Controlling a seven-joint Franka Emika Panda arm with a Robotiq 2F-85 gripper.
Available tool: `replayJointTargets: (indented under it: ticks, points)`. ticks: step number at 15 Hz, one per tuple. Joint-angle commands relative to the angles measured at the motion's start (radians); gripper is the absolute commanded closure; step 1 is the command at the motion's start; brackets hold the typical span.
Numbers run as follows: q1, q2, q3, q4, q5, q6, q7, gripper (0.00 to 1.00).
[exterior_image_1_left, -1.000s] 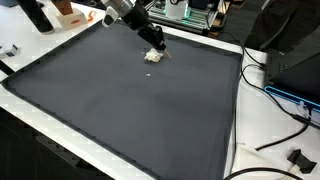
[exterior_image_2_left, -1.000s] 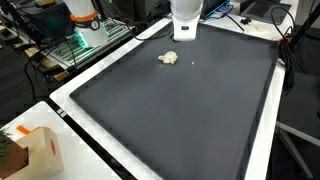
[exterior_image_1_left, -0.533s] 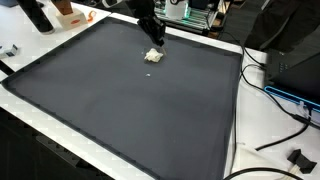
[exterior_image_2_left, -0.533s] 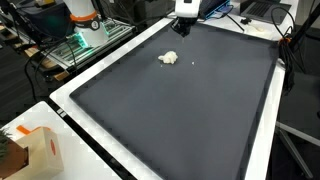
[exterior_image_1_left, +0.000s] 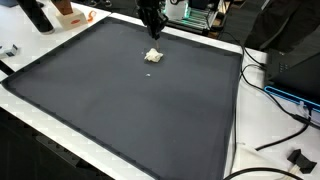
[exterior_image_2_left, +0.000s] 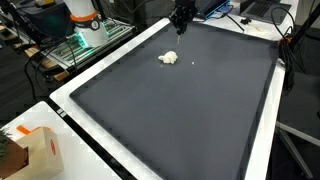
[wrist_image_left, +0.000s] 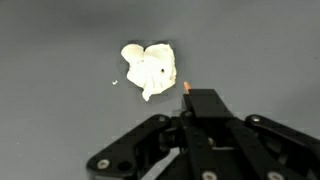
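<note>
A crumpled white lump (wrist_image_left: 150, 68) is seen lying on a dark mat (exterior_image_1_left: 130, 110), near one edge; the gripper (wrist_image_left: 200, 97) is held above it, apart, fingers closed on a thin stick.

We're seeing a creamy white lump (wrist_image_left: 148, 68) sitting on a plain dark grey mat (exterior_image_1_left: 120, 110). The gripper (wrist_image_left: 200, 98) looks black and holds a thin stick with a tiny orange tip, and the table (exterior_image_2_left: 60, 100) edge is white.
</note>
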Motion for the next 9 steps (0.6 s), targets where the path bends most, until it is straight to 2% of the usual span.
replayJointTargets:
  ticks: [1, 6, 7, 9]
  points:
    - [0.02, -0.049, 0.001, -0.042, -0.125, -0.009, 0.073, 0.97]
    - [0.028, -0.061, 0.012, -0.047, -0.227, -0.038, 0.07, 0.97]
    - [0.019, -0.028, 0.012, -0.014, -0.188, -0.02, 0.058, 0.87]
    - [0.021, -0.033, 0.014, -0.02, -0.201, -0.024, 0.058, 0.87]
